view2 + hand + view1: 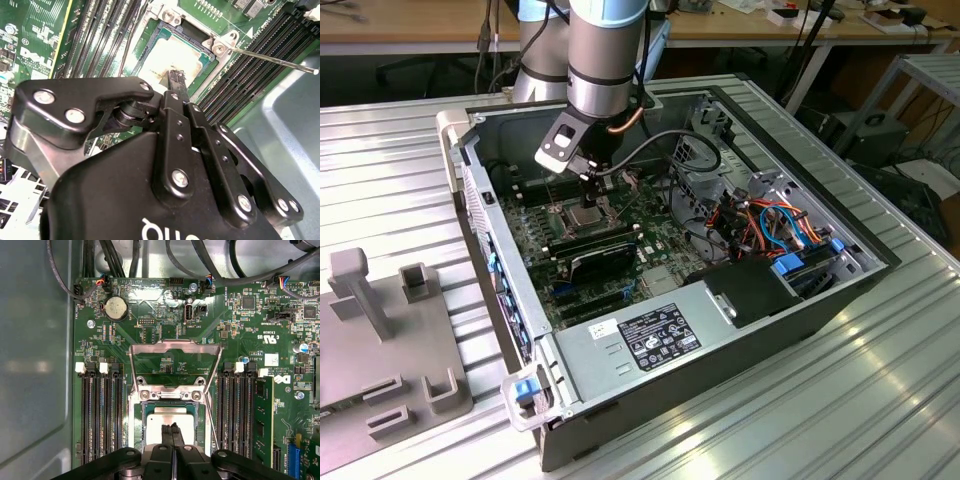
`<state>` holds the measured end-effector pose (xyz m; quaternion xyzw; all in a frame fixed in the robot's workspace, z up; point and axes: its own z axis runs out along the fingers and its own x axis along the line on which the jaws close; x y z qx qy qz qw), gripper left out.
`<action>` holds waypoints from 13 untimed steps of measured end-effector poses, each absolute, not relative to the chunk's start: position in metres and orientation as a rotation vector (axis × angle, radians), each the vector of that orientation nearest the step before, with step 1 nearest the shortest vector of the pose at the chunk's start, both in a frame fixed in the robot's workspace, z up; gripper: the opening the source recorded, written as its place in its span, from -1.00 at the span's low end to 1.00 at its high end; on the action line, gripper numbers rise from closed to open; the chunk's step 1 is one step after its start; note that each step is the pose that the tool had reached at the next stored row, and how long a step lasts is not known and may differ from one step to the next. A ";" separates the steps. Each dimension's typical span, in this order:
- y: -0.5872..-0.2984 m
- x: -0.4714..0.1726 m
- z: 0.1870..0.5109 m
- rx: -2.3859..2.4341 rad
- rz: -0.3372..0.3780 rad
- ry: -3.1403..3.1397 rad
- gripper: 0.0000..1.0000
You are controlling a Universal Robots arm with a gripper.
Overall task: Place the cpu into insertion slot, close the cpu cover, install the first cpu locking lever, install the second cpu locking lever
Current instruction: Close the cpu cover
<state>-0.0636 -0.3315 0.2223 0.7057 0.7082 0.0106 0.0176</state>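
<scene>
Silver-grey cpu (170, 415) in insertion slot (146, 427) under clenched tool (171, 428), between black memory slots (100, 415).

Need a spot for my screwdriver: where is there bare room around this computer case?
Bare: the ribbed table on the exterior view's right of the computer case. Crowded: the circuit board under the gripper, the cable bundle inside the case, the grey holder on the exterior view's left.

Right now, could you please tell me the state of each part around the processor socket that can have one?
cpu: seated in the insertion slot, uncovered.
cpu cover: open, tipped back off the slot.
locking lever: unlatched, sticking out free.
gripper: shut, poised over the cpu; contact unclear.
</scene>
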 end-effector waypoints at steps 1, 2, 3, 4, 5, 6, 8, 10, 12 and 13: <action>-0.332 -0.064 0.225 2.193 0.033 2.200 -0.79; -0.331 -0.064 0.229 2.193 0.033 2.200 -0.79; -0.331 -0.064 0.233 2.193 0.033 2.200 -0.79; -0.331 -0.064 0.237 2.193 0.033 2.200 -0.79; -0.331 -0.064 0.243 2.193 0.033 2.200 -0.79; -0.331 -0.063 0.246 2.193 0.033 2.201 -0.79; -0.331 -0.059 0.249 2.193 0.033 2.201 -0.79; -0.331 -0.051 0.249 2.194 0.030 2.202 -0.79; -0.331 -0.041 0.249 2.195 0.029 2.202 -0.79; -0.331 -0.038 0.249 2.195 0.028 2.202 -0.79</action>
